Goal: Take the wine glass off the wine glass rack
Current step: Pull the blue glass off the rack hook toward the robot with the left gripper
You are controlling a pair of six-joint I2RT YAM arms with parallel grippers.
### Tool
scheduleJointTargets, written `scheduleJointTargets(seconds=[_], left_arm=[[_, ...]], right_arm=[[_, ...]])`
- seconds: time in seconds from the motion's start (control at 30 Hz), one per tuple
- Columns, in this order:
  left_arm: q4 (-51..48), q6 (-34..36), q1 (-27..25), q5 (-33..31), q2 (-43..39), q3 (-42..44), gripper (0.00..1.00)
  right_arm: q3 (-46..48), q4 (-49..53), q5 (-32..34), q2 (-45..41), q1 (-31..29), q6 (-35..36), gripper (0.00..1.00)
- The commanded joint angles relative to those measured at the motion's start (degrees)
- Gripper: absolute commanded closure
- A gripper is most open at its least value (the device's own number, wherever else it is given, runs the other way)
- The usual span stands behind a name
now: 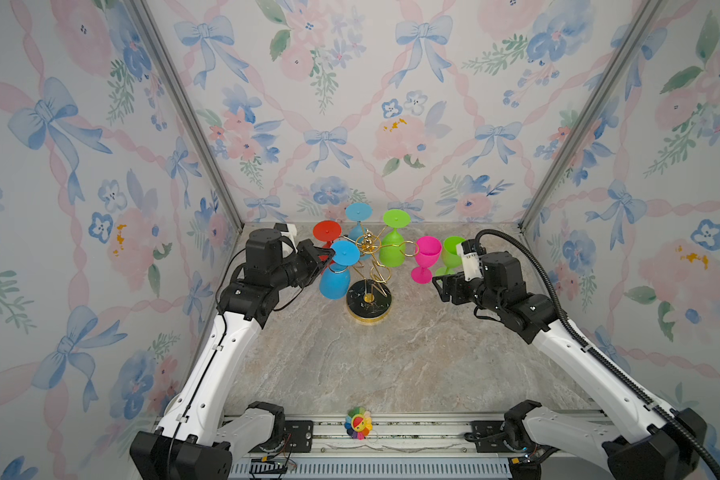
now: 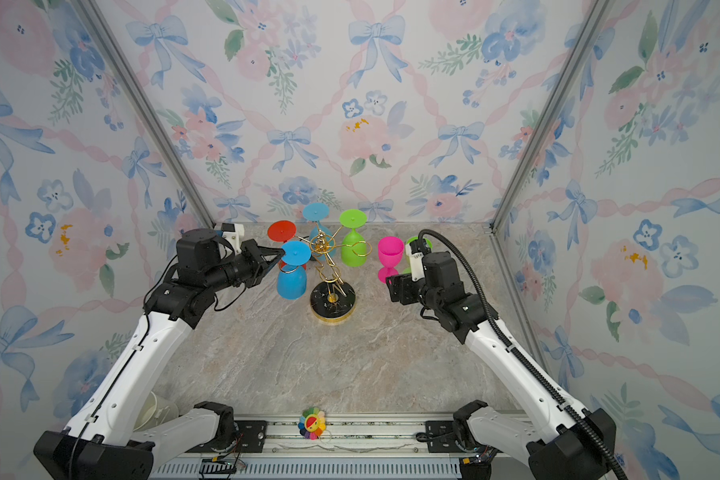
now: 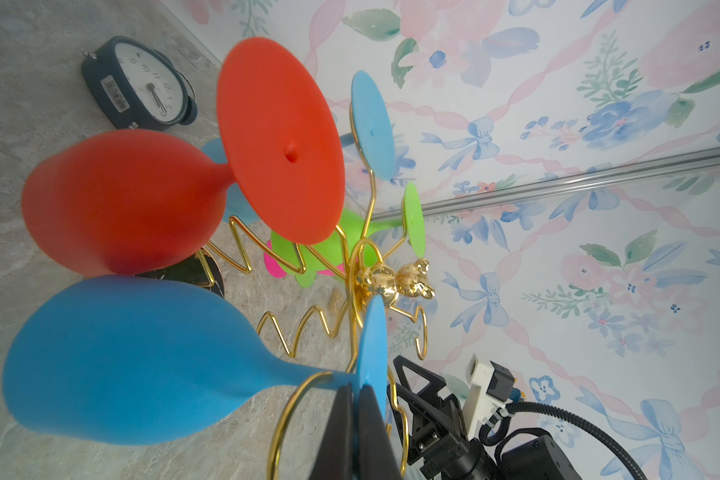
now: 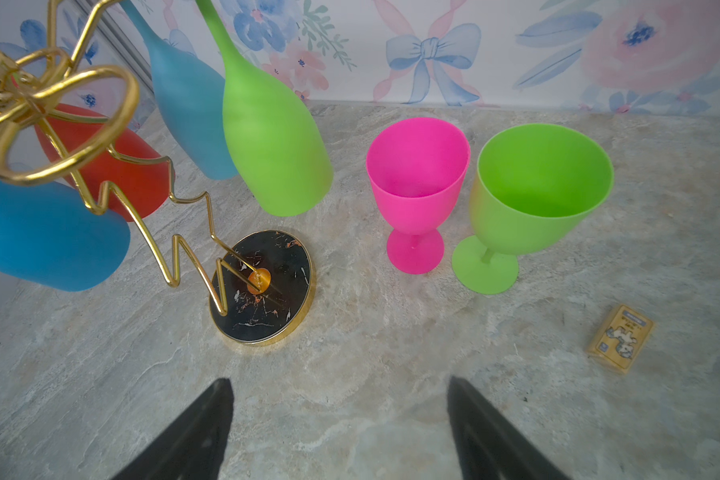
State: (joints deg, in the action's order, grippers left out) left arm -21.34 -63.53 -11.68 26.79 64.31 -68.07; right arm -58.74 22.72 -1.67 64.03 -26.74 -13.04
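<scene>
Both top views look from high above the 6 o'clock edge of the table (image 1: 391, 365), tilted down toward the back wall at 12 o'clock, far enough off to hold both arms and nearly the same scene, with the rack (image 1: 368, 266) mid-frame. The left wrist camera sits very close at the rack's 9 o'clock, rolled onto its side, facing 3 o'clock past the blue glass (image 3: 134, 357) to the right arm (image 3: 524, 453). The right wrist camera hangs low at the rack's 3 o'clock, facing what seems about 11 o'clock and tilted down, sharing the base (image 4: 262, 286) and the pink glass (image 4: 416, 183) with the top views.
</scene>
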Motion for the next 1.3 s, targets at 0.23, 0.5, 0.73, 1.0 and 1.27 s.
scheduleJointTargets(seconds=[0.23, 0.5, 0.73, 1.0, 1.27], left_arm=[[-0.02, 0.77, -0.18, -2.59, 1.25, -2.5, 1.0], [-0.15, 1.38, 0.0, -4.64, 0.92, -2.03, 1.0], [-0.23, 2.29, 2.26, -5.43, -1.74, 0.27, 1.0], [-0.22, 3.09, 7.08, -3.47, -4.28, 2.35, 1.0], [-0.32, 4.18, 13.7, 1.34, -9.0, 7.29, 1.0]], right_arm=[[1.39, -0.37, 1.06, -1.82, -0.67, -0.59, 0.17], [1.61, -0.04, 1.41, -2.56, -0.68, -0.49, 0.17], [1.63, -0.03, 1.74, -3.04, -0.56, -0.4, 0.17], [1.26, -0.99, 1.14, -1.92, -0.78, -1.38, 0.17], [1.37, -1.05, 1.25, -1.5, -1.23, -1.29, 0.17]])
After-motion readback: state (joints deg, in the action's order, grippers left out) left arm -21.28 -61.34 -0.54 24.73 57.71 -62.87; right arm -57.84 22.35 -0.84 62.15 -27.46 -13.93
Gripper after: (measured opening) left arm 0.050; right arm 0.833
